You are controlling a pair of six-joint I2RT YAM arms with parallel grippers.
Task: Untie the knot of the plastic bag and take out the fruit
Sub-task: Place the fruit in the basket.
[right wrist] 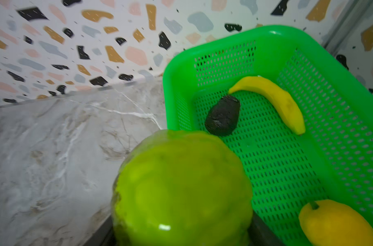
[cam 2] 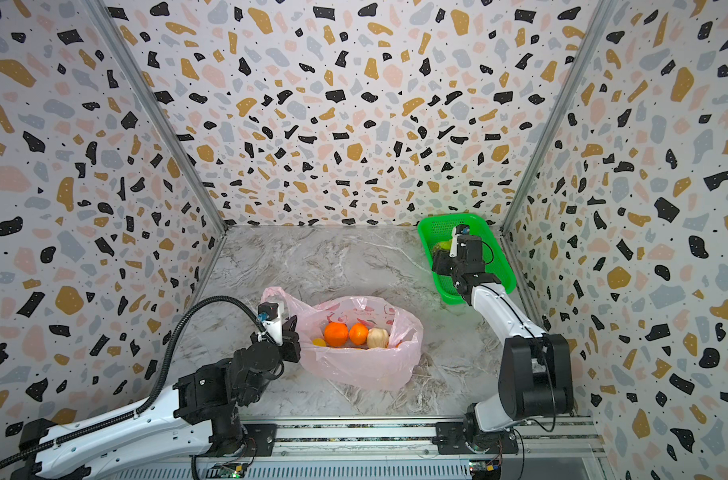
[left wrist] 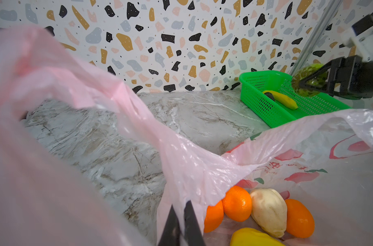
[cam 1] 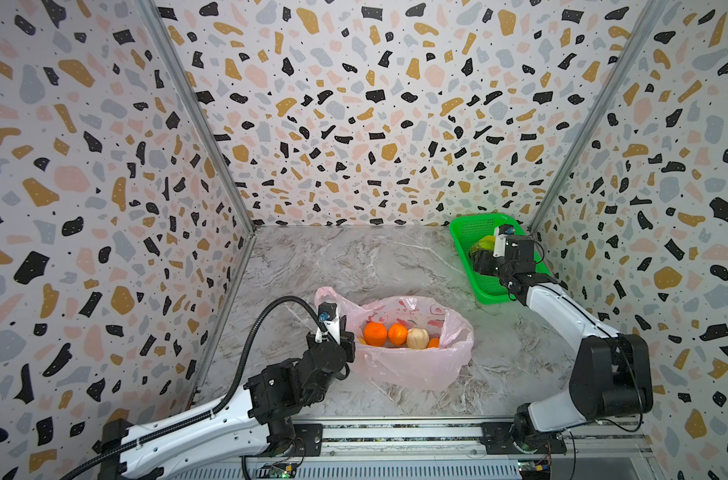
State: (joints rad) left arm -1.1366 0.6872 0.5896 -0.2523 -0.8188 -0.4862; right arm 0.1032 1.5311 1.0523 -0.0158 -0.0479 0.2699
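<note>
The right gripper (left wrist: 302, 83) holds the green fruit (right wrist: 181, 187) tight. The green basket (cam 1: 485, 297) sits just below it, so letting go should drop the fruit in. The left gripper (left wrist: 180, 204) pinches the plastic bag (cam 1: 416, 370), with tangerines (cam 1: 374, 333) just beside it.

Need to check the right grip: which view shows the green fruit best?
Left wrist: the green fruit shows sharp, side-on, held in the right end effector. Right wrist shows it close but blurred. In both top views the arm mostly hides it.
</note>
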